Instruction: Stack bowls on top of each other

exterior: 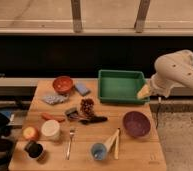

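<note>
Holding tool (144, 92) wide and empty by right rim of tray (121, 74); leaving red bowl (63, 84) and purple bowl (136, 123) sitting well apart on desk (140, 157).

White arm (177, 70) at the right of the scene, elbow bent, forearm angled down and leftward. The gripper (144, 92) at its lower left end hangs empty, fingers spread apart.

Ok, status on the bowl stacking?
Gripper open, empty, by green tray right edge. Orange bowl back left, purple bowl front right, unstacked. Clutter between them.
</note>
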Available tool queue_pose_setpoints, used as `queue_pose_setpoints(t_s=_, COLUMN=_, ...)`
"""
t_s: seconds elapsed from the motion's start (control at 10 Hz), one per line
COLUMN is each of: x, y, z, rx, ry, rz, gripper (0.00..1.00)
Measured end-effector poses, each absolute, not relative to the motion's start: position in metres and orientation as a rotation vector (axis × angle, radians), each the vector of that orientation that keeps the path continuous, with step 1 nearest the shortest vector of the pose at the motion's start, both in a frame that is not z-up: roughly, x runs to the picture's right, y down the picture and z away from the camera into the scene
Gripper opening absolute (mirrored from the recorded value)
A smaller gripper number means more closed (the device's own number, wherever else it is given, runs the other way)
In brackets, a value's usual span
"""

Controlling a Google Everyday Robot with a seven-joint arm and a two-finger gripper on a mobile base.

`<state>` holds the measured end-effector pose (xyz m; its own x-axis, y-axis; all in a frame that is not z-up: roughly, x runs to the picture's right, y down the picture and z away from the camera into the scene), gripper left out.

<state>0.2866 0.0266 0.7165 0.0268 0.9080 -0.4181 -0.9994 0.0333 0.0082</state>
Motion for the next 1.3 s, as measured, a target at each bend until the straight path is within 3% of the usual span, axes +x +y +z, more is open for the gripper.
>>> queue_pose_setpoints(t_s=0.7, x=0.151, y=-0.032, z=0.716, rx=-0.4, ry=0.026, rz=1.314, gripper=0.8)
queue_pose_setpoints(t_s=1.3, x=0.151, y=-0.03, z=0.719, rx=-0.398, ry=0.024, rz=1.301, gripper=0.8)
